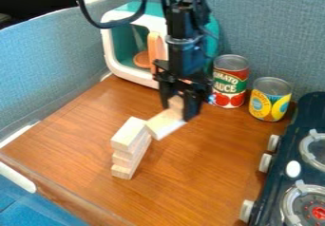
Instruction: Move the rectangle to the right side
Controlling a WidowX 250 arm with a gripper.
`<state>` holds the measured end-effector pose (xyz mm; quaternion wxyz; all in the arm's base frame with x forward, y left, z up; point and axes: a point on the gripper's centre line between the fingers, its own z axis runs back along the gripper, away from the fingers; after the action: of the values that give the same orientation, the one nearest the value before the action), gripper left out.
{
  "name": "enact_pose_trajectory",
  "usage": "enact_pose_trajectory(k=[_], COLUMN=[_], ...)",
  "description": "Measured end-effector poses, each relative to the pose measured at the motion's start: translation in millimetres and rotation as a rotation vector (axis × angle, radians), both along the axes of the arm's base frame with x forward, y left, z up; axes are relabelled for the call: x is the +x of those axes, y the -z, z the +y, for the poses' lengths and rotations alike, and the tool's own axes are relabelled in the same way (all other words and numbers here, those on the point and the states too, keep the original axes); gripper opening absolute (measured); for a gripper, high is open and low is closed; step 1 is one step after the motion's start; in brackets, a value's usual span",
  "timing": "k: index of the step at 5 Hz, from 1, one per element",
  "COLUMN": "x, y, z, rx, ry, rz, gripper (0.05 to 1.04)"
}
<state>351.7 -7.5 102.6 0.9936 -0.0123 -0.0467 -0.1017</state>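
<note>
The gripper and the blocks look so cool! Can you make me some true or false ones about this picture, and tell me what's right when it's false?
1. The gripper has a wooden block between its fingers. True.
2. The block stack stands on the stove. False: it stands on the brown table.
3. The can with the red label lies on its side. False: it stands upright.
4. The can with the yellow label is to the right of the red one in the picture. True.
5. The blocks in the stack are bright blue. False: they are pale wood.
</note>
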Motion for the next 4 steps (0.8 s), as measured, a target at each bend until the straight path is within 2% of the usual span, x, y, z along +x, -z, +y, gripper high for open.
enact_pose_trajectory(k=[1, 2, 3, 4], x=[-10, -15, -12, -9], y=[-4.0, 5.1, 39.6, 76.6], z=[-11, -16, -7, 13], rx=[-0.022, -0.037, -0.024, -0.031], ry=[0.003, 0.033, 0.101, 0.099], rz=[-0.016, 0.001, 0.036, 0.080], gripper=[0.587, 0.587, 0.587, 0.587])
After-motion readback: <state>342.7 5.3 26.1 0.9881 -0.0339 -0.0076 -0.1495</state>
